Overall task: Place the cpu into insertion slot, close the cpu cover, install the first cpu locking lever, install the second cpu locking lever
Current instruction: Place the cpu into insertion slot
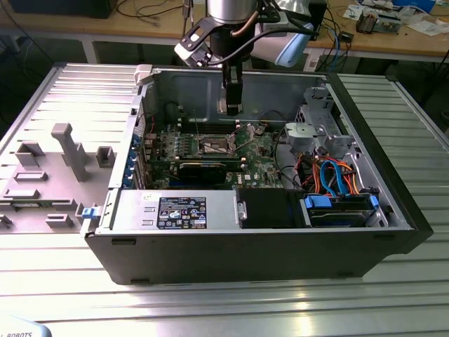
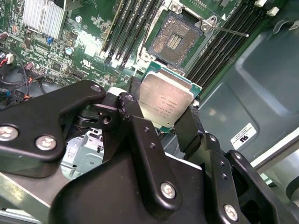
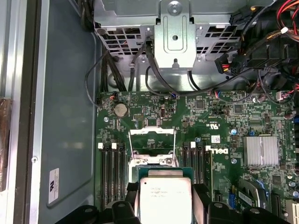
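The arm (image 1: 226,17) points straight down, hand (image 2: 162,106) clamped on the cpu (image 2: 167,95).

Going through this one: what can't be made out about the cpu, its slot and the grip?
1. Underside of the cpu: turned away in both wrist views; contacts unseen.
2. Insertion slot: mostly hidden behind the held cpu in the first wrist view.
3. Gripper, shut on the cpu: fingers cut off by the first wrist view's edge.
4. Gap between cpu and slot: hard to judge exactly in the exterior view.
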Available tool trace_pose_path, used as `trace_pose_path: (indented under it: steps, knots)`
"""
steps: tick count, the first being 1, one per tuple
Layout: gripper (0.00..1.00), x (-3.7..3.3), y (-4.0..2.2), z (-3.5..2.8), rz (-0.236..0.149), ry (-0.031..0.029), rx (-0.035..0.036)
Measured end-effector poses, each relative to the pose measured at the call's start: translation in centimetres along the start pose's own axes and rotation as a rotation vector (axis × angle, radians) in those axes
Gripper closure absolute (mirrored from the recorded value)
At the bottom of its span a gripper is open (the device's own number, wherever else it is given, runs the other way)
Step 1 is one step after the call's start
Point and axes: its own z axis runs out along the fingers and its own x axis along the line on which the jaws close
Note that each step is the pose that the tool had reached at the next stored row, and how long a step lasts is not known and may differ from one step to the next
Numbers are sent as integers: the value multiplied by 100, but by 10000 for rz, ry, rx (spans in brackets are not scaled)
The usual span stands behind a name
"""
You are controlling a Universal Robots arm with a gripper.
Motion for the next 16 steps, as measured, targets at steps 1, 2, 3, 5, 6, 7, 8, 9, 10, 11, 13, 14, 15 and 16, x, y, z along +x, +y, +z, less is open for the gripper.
trace_pose_path:
  steps: [1, 2, 3, 5, 6, 7, 8, 9, 10, 11, 13, 14, 15, 16]
  knots:
    - [46, 0, 0, 1, 0, 0, 0]
    - [46, 0, 0, 2, 0, 1, 0]
    - [46, 0, 0, 2, 0, 1, 0]
    - [46, 0, 0, 4, 0, 1, 0]
    - [46, 1, 0, 9, 1, 5, -3]
    - [46, 0, -1, 16, 0, 1, 0]
    - [46, 0, -2, 24, 0, 1, 0]
    - [46, 0, -2, 30, 0, 2, -1]
    - [46, -1, -3, 40, 0, 0, 0]
    - [46, -1, -4, 45, 0, 1, 0]
    - [46, -1, -5, 66, 0, 1, 0]
    - [46, -1, -6, 75, 0, 1, 0]
    - [46, -1, -7, 81, 0, -2, 2]
    - [46, -2, -7, 81, 0, -2, 1]
